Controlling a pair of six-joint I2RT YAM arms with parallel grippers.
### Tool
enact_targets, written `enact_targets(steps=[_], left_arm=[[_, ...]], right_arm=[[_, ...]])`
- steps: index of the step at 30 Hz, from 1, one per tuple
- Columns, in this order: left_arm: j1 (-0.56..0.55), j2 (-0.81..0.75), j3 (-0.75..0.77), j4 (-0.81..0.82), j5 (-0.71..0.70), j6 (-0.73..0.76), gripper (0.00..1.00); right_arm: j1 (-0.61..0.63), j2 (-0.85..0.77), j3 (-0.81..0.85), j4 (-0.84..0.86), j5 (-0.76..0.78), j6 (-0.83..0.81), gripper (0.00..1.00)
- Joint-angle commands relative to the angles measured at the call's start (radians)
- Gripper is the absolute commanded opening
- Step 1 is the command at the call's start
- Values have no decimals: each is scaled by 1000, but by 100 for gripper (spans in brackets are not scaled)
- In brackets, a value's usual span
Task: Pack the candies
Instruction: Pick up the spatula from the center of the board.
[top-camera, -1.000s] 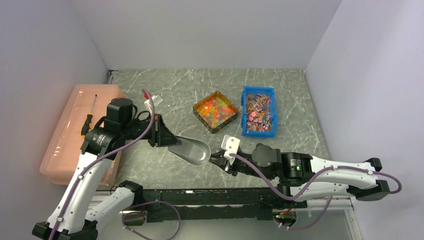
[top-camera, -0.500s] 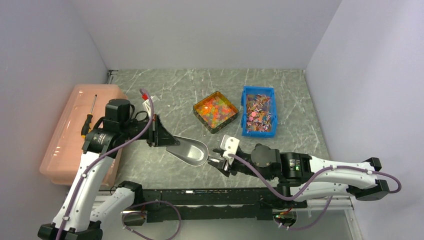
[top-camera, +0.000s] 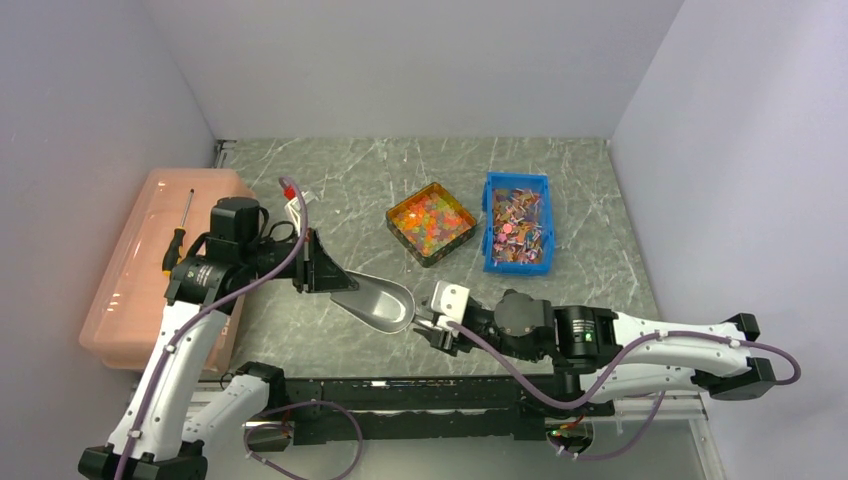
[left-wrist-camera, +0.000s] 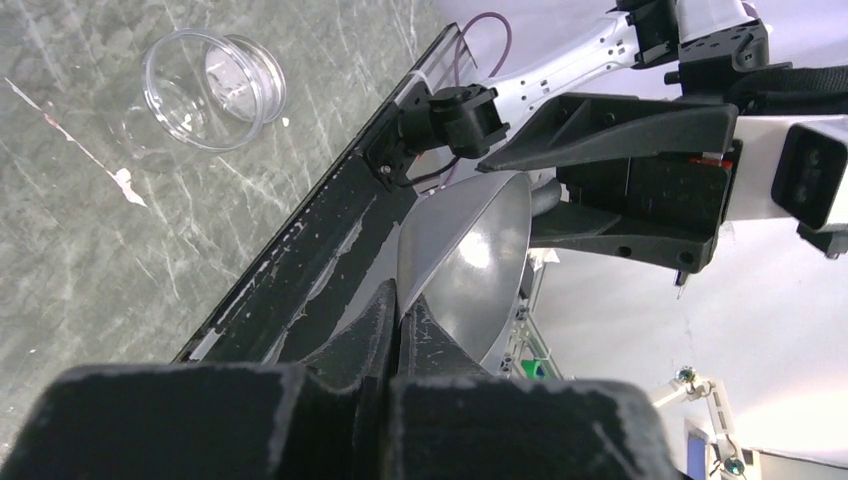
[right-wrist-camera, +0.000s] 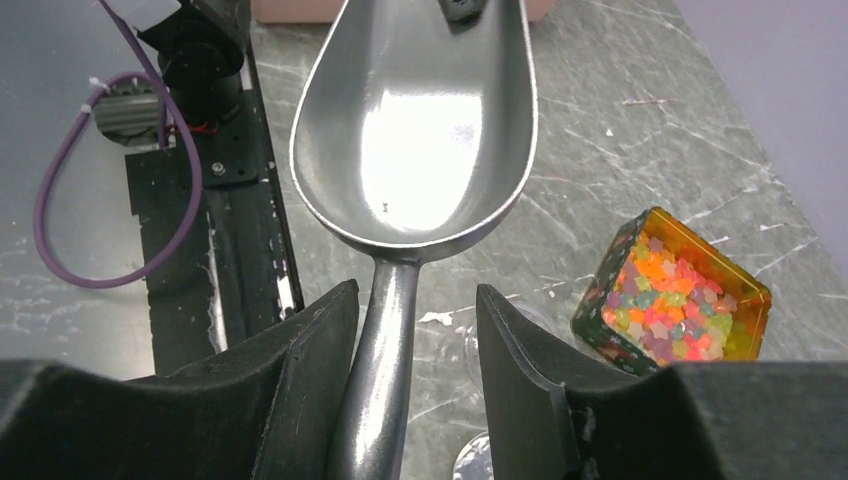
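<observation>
The candies (top-camera: 430, 219), tiny glossy orange, yellow, red and green pieces, fill a square tin at the table's middle. They also show at the right of the right wrist view (right-wrist-camera: 668, 292). My left gripper (top-camera: 322, 271) is shut on the rim of an empty metal scoop (top-camera: 380, 300) and holds it above the table; the left wrist view (left-wrist-camera: 400, 308) shows the pinch on the scoop (left-wrist-camera: 470, 255). My right gripper (top-camera: 430, 328) is open, with its jaws on either side of the scoop's handle (right-wrist-camera: 385, 345). The handle lies close against the left finger (right-wrist-camera: 300, 375).
A blue bin (top-camera: 517, 222) of wrapped sweets stands right of the tin. A pink lidded box (top-camera: 140, 275) with a screwdriver (top-camera: 181, 232) on it sits at the left. A clear glass jar (left-wrist-camera: 212, 75) stands on the table near the front rail (left-wrist-camera: 330, 250).
My right gripper has opened its jaws wider around the scoop's handle. The left arm has shifted the scoop slightly left and nearer.
</observation>
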Motion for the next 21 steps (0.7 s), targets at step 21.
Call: enact_targets(steps=[21], left_arm=[[11, 7, 21, 1, 27, 30, 0]], right_arm=[[7, 48, 103, -14, -4, 58, 53]])
